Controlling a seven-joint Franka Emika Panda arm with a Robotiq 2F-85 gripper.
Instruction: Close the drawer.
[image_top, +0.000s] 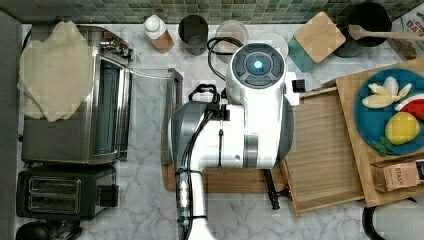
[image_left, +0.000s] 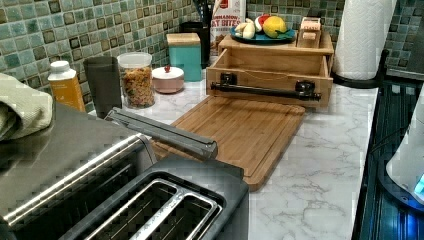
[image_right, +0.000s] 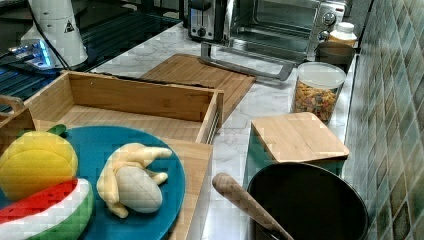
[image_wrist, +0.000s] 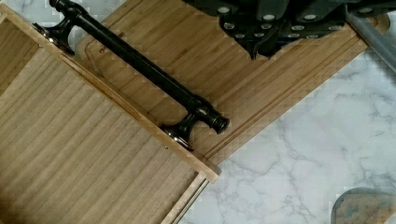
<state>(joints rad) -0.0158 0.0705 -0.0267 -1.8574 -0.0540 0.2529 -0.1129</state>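
The drawer is a shallow light-wood tray with a ribbed bottom. It stands pulled out of its wooden stand, towards the top view's left. A black bar handle runs across its front. In the right view the drawer's bare inside lies beyond the blue plate. My gripper hovers shut and holding nothing above the cutting board, a short way out from the handle. In the top view the white arm covers it.
The brown cutting board lies in front of the drawer. A toaster oven with its door down and a black toaster stand beyond it. A blue plate of toy fruit tops the stand. Jars line the tiled wall.
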